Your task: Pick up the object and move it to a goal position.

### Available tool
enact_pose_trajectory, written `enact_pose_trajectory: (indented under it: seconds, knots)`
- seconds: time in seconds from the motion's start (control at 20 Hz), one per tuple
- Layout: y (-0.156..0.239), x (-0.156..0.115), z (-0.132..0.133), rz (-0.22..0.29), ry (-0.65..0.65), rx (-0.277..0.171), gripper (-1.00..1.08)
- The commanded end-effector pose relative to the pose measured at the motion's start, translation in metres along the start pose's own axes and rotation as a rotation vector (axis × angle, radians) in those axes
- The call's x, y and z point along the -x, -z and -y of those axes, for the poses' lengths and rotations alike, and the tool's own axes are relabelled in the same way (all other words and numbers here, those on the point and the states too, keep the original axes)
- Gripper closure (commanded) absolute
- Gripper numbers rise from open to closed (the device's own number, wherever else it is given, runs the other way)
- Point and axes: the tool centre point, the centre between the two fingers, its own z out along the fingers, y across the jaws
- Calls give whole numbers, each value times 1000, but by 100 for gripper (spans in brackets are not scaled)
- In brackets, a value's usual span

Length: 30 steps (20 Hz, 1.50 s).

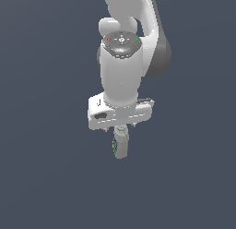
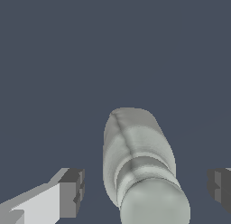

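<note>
Bottle [image 2: 142,169] cap-end nearest wrist camera — gripper [image 2: 146,191] fingers spread wide, not touching; label barely visible.

Bottle [image 1: 120,145] pale grey-white; a thin strip of green, blue and yellow label along one edge in the exterior view. Arm [image 1: 122,71] white with dark grey joint cap. Finger pads [image 2: 72,193] dark grey on white fingers. Ground [image 1: 41,177] flat slate blue-grey.

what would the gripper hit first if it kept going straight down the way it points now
Most likely the bottle: it lies between the open gripper fingers, directly ahead in the wrist view. Depth is unclear, so contact distance can't be judged.
</note>
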Motion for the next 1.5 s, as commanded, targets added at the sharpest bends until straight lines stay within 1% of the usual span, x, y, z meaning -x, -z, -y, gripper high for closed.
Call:
enact_pose_trajectory:
  seconds: [0.0, 0.55, 0.75, 1.05, 1.45]
  knots:
    - [-1, -1, 0, -1, 0, 0, 108]
    - [0, -1, 1, -3, 1, 0, 108]
    - [10, 0, 5, -3, 1, 0, 108]
    - [45, 3, 20, -2, 1, 1, 108]
    - [119, 8, 53, -2, 0, 1, 108]
